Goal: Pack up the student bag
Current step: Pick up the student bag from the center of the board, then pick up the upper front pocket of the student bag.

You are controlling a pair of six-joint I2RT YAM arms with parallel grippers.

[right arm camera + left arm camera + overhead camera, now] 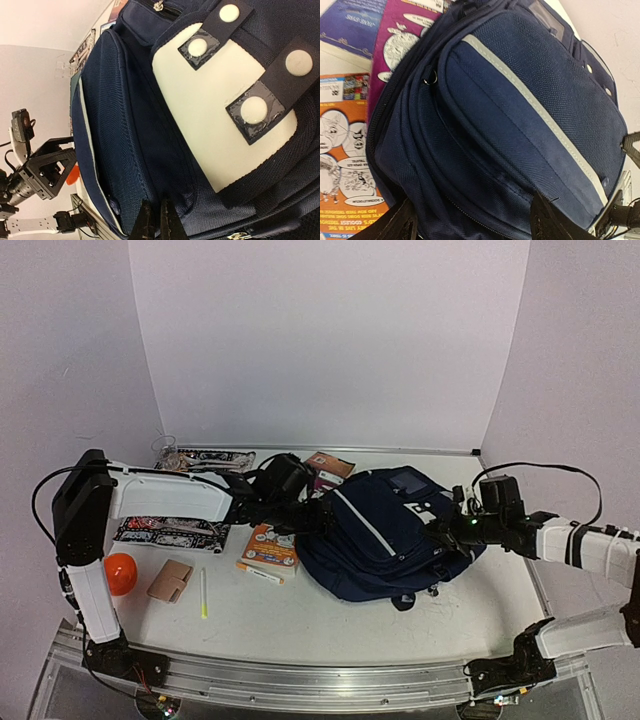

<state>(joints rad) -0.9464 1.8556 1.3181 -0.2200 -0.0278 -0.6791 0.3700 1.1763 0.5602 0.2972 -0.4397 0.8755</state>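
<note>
The student bag [385, 535] lies flat in the middle of the table, navy with a grey-white stripe and white buckle patches. My left gripper [318, 518] is at its left edge. In the left wrist view the bag [510, 115] fills the frame, and the left gripper [472, 227] is open with its dark fingers [550, 220] spread wide over the fabric beside a zipper. My right gripper [443, 532] is at the bag's right side. In the right wrist view the right gripper [157, 225] is pinched shut on a fold of the bag's fabric [150, 165], below the white patch [220, 110].
An orange book [270, 545] and a white marker [262, 574] lie just left of the bag. Further left are a yellow-green pen [203, 593], a tan wallet [170, 581], an orange ball [120, 573] and a patterned black mat [170, 532]. A purple book [328, 468] lies behind the bag.
</note>
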